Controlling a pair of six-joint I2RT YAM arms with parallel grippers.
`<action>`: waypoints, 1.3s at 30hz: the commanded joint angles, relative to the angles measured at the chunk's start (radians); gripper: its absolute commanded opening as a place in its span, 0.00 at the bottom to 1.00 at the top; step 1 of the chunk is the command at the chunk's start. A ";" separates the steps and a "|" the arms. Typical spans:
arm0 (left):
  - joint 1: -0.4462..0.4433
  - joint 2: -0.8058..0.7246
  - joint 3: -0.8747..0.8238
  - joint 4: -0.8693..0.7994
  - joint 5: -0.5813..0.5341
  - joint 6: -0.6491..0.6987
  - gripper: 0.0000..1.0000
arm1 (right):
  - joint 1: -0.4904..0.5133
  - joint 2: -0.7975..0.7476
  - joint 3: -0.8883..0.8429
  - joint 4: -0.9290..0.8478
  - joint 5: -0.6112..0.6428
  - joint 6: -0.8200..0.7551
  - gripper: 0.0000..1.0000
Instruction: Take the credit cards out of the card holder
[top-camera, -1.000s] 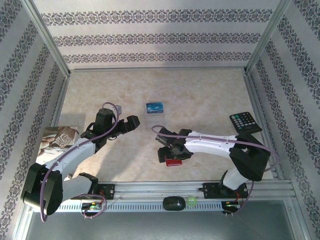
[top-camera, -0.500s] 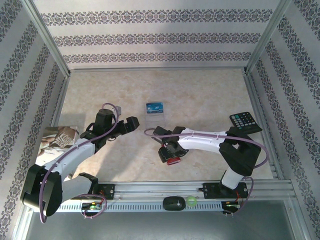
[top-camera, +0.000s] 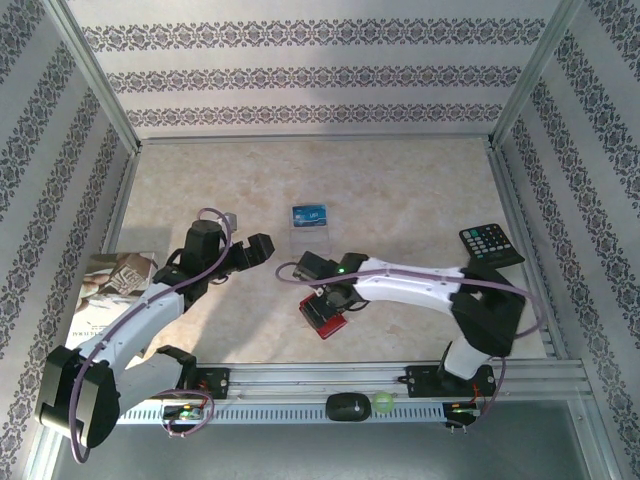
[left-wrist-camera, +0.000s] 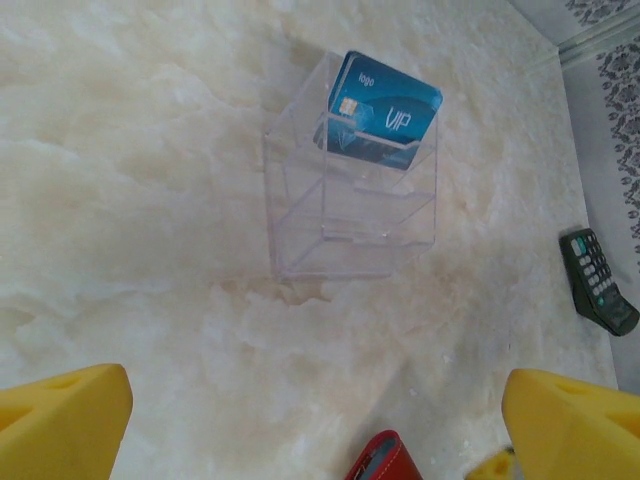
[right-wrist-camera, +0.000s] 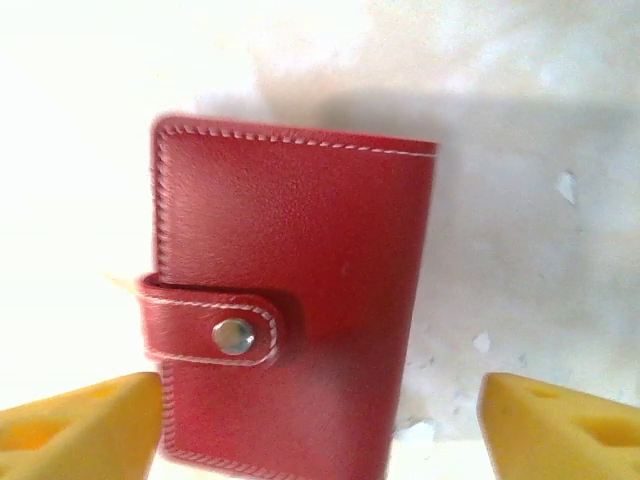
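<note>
We are at the opening step. The card holder (right-wrist-camera: 290, 300) lies closed on the surface (top-camera: 400, 190) with its strap (right-wrist-camera: 215, 325) snapped down, so no card inside it shows. The right fingers (right-wrist-camera: 75, 420) hang wide over it and grip nothing: one sits at its 8 o'clock, just beside the edge, and the other at 4 o'clock, apart from it. The left fingers (left-wrist-camera: 60, 420) are also wide and empty, at the holder's 10 o'clock in the top view. At its 12 o'clock a blue card (left-wrist-camera: 385, 115) stands in a clear stand (left-wrist-camera: 350, 215). Next, we judge, one arm must pin the holder while the other pops the snap and folds the cover back. Unbraced, the light wallet would likely slide.
</note>
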 joint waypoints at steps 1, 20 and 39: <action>0.000 -0.040 0.012 -0.048 -0.056 0.022 0.95 | 0.006 -0.116 -0.046 0.103 -0.119 0.152 0.51; 0.024 -0.162 0.019 -0.106 -0.164 0.037 0.99 | 0.198 0.115 -0.070 0.153 -0.112 0.319 0.17; -0.087 -0.100 0.045 -0.067 -0.069 0.055 0.97 | -0.213 -0.049 -0.215 0.110 0.147 0.288 0.26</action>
